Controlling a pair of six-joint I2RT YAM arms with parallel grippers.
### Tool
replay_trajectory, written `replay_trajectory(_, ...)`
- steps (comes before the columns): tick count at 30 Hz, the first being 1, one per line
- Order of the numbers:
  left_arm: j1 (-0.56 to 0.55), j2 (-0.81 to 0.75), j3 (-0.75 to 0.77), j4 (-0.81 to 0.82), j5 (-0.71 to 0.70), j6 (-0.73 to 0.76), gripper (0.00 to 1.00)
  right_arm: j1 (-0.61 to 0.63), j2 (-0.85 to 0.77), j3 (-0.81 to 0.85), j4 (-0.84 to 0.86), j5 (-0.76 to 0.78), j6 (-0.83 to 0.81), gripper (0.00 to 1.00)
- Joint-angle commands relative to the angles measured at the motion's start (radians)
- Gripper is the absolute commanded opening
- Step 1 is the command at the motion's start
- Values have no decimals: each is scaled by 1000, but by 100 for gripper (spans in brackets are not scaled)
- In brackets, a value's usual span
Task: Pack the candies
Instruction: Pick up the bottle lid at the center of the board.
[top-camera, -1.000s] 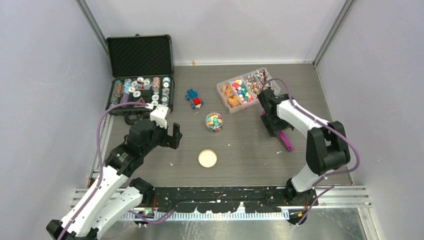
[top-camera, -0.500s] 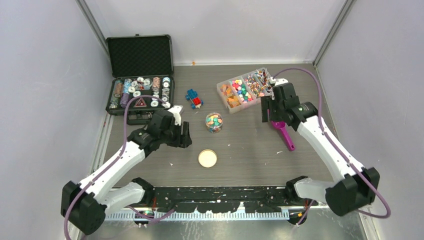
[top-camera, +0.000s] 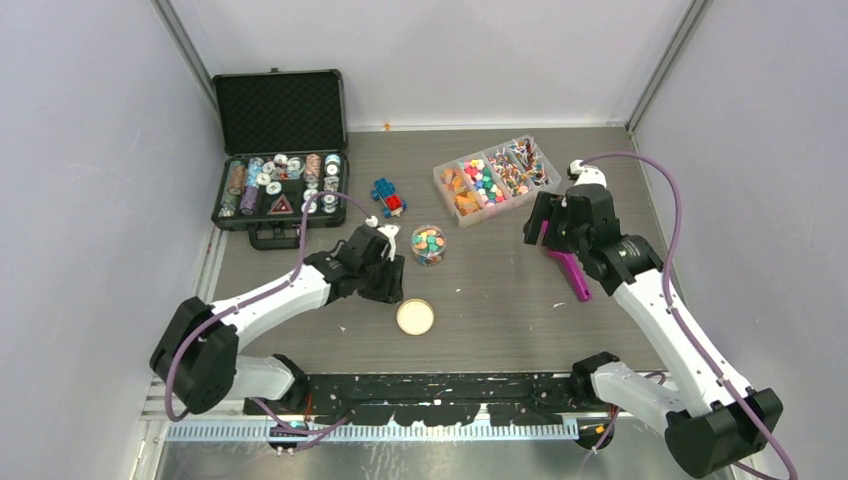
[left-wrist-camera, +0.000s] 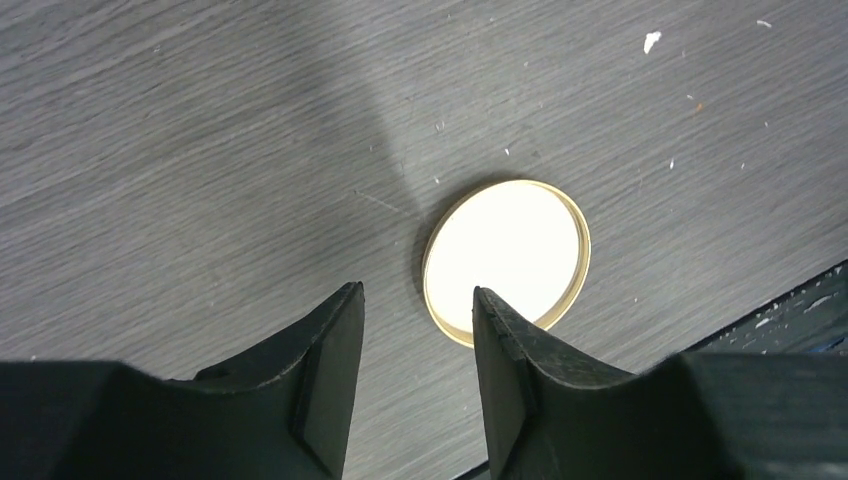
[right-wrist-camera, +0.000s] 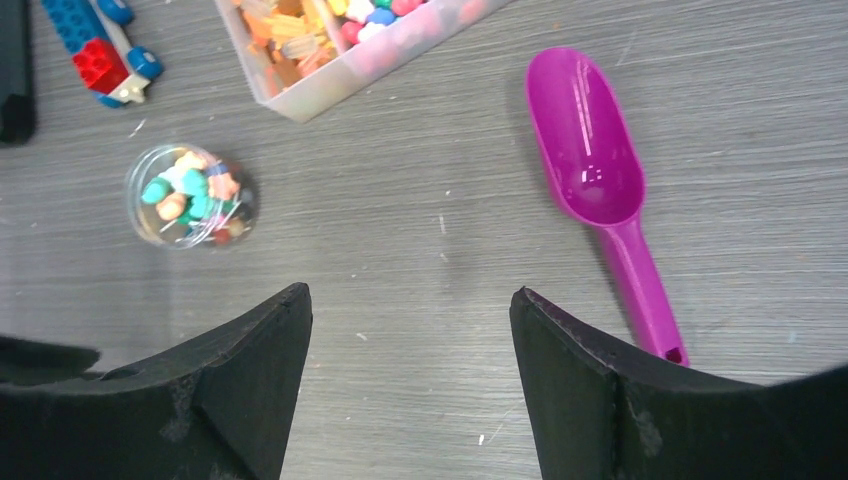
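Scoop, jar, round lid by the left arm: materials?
Scoop: glossy magenta plastic, highlights in the bowl.
Jar: clear plastic or glass, candies visible through it.
Lid: pale disc with a yellowish rim, matte; cork or plastic, can't tell.

Left arm extends low over the middle of the bench, left tool pointing down, jaws partly apart, gripping nothing. Right arm stretches over the bench's right side, right tool spread wide, gripping nothing.

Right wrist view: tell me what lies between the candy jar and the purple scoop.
Only bare table. The right wrist view shows nothing between the jar and the scoop.
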Motion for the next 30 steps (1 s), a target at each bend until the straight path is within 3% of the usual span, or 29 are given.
replay_trajectory(1, -10, 58, -13, 110, 8, -29, 45, 0, -55, -26, 82, -86, 43, 77)
replay_trajectory(6, -51, 116, -13, 124, -8, -17, 45, 1, -64, -44, 96, -142, 67, 77)
replay_trajectory(12, -67, 167, -20, 142, -16, -7, 38, 1, -95, -79, 104, -167, 75, 77)
replay_trajectory(21, -68, 186, -29, 133, 19, 12, 1, 1, -154, -119, 159, -231, 87, 77)
replay_trajectory(30, -65, 50, -23, 117, 86, -29, 0, 2, -173, -206, 367, -366, 109, 78)
